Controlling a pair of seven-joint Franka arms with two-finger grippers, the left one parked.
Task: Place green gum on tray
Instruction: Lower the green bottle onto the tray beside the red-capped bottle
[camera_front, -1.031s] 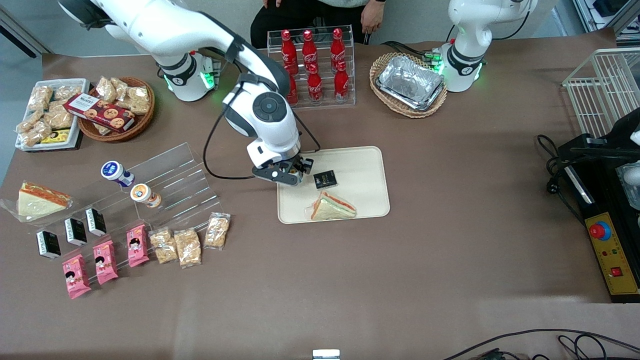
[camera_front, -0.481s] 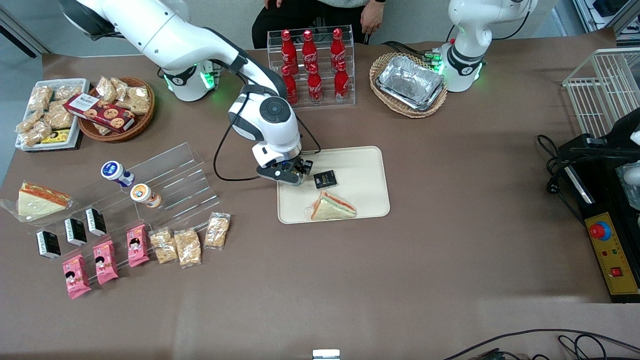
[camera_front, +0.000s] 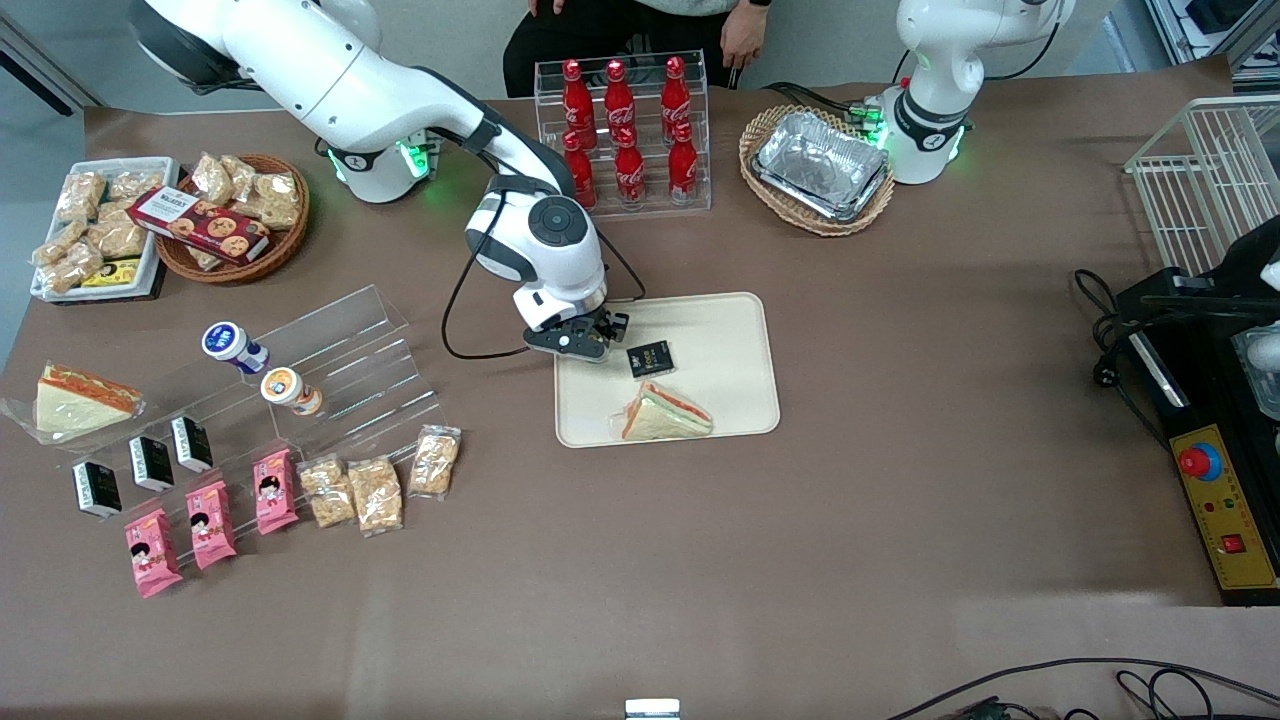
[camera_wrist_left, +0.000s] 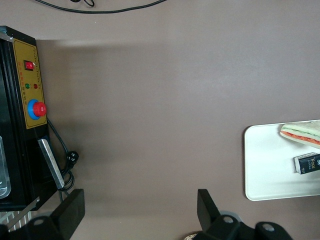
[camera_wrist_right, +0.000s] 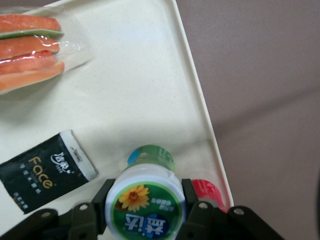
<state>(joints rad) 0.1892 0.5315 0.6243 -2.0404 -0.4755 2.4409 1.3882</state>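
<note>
Placement is nearly done, as I judge it: the black two-finger gripper (camera_wrist_right: 145, 212) is closed around the small cylindrical green-lidded gum bottle (camera_wrist_right: 145, 197), held upright over the large cream-beige plastic tray (camera_wrist_right: 150, 90), near its long edge toward the working arm's end of the tabletop. Lowering and release remain. The wrist view shows that grip, plus a black packet (camera_wrist_right: 42, 170) and wrapped sandwich (camera_wrist_right: 30, 50); the front view hides the bottle under the gripper (camera_front: 578, 343).

"Face" on the black packet (camera_wrist_right: 44, 171) (gold letters), "Coca-Cola" on the red bottles (camera_front: 620, 130).
</note>
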